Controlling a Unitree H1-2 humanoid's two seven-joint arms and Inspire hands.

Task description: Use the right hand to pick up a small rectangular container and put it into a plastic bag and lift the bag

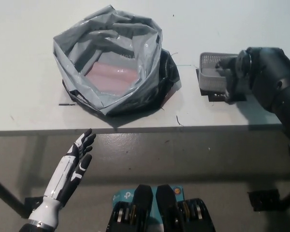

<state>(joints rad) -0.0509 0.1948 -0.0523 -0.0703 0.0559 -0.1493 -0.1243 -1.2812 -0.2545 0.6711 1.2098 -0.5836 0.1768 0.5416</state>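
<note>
A small grey rectangular mesh container (211, 76) sits at the table's right side, standing flat, its far mesh wall showing. My black right hand (239, 72) covers its right half, fingers (225, 63) curled over the far rim and into it, shut on the container. The grey plastic bag (108, 58) stands wide open at the left-centre of the table, with a pinkish flat item (115, 73) at its bottom. My white left hand (73, 166) rests below the table's front edge at the lower left, open with its fingers spread.
The white table (29, 96) ends at a front edge running across the picture's middle. A dark patch (213, 98) lies under the container. A small dark stick (66, 104) lies left of the bag. Floor shows below the edge.
</note>
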